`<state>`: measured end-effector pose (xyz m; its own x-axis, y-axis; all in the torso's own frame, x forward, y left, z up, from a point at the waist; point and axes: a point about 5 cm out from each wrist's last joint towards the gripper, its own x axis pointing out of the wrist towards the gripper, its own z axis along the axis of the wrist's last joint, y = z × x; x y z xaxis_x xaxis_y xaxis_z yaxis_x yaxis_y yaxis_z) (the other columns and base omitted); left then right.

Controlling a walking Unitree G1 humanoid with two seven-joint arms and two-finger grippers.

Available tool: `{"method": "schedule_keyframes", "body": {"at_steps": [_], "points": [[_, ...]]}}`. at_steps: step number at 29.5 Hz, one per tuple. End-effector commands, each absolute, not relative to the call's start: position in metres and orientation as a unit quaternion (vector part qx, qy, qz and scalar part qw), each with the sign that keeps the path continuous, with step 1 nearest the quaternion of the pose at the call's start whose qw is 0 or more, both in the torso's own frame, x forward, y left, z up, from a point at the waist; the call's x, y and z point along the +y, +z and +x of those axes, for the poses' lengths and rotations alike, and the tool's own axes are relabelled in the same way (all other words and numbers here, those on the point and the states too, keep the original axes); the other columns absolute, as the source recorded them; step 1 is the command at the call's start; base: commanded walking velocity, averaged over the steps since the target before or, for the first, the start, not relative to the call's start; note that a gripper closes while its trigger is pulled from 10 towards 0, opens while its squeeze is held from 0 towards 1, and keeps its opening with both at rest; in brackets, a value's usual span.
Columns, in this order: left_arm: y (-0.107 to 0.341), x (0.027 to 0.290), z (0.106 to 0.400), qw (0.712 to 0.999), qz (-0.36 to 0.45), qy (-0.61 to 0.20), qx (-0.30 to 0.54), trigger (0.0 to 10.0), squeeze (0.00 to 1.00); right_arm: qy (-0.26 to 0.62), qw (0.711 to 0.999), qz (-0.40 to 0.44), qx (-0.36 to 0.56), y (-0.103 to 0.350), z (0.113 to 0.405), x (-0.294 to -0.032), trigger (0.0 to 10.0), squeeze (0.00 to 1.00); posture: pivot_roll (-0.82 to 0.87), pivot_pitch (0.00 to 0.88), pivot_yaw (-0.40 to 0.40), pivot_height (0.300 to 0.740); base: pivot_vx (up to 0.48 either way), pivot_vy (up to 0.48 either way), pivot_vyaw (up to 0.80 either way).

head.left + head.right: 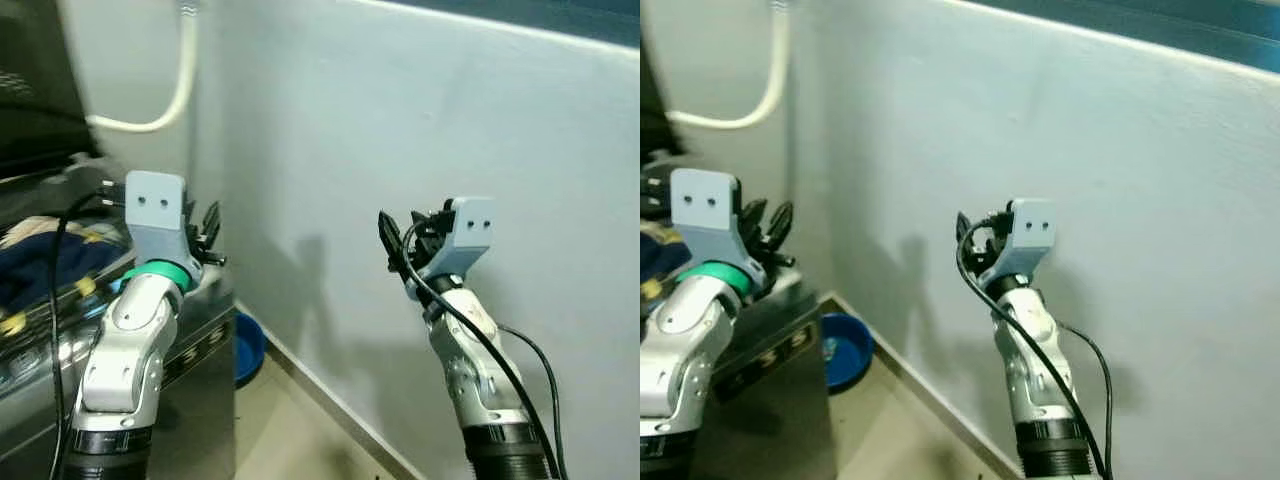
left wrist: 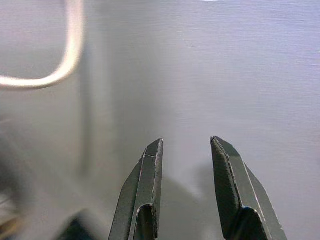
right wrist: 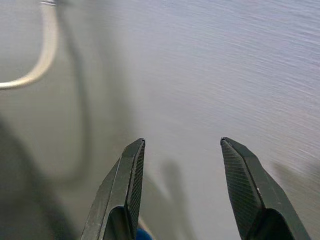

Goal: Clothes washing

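Dark blue and pale clothes lie in the open top of a washing machine at the far left. My left gripper is raised beside the machine's right edge, open, with nothing between its fingers. My right gripper is held up in front of the pale wall, open and empty too, its fingers spread wide.
A white hose curves down the wall corner above the machine. A blue basin sits on the floor between the machine and the wall. The pale wall runs close along the right, meeting the tan floor at a skirting line.
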<state>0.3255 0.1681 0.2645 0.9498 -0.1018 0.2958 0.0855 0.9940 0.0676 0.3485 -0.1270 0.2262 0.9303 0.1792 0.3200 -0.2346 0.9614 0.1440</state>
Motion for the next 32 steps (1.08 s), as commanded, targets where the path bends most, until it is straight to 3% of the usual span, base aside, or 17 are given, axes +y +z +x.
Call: {"method": "schedule_keyframes", "body": {"at_steps": [1,23,32], "points": [[0.261,0.160,0.326,0.986,0.027,-0.073,-0.145,10.0,0.00,0.088,0.982,0.085,-0.147,0.222,0.349,-0.135,10.0,0.00,0.01,0.012,-0.019,0.740,0.000,0.000,-0.80],[0.251,0.148,0.331,0.987,0.031,-0.100,-0.121,10.0,0.00,0.066,0.986,0.075,-0.134,0.213,0.346,-0.140,10.0,0.00,0.00,0.018,0.006,0.740,0.000,0.000,-0.80],[0.261,0.157,0.330,0.987,0.043,-0.081,-0.134,10.0,0.00,0.065,0.986,0.079,-0.136,0.214,0.347,-0.140,10.0,0.00,0.02,0.014,-0.003,0.740,0.000,0.000,-0.80]]}}
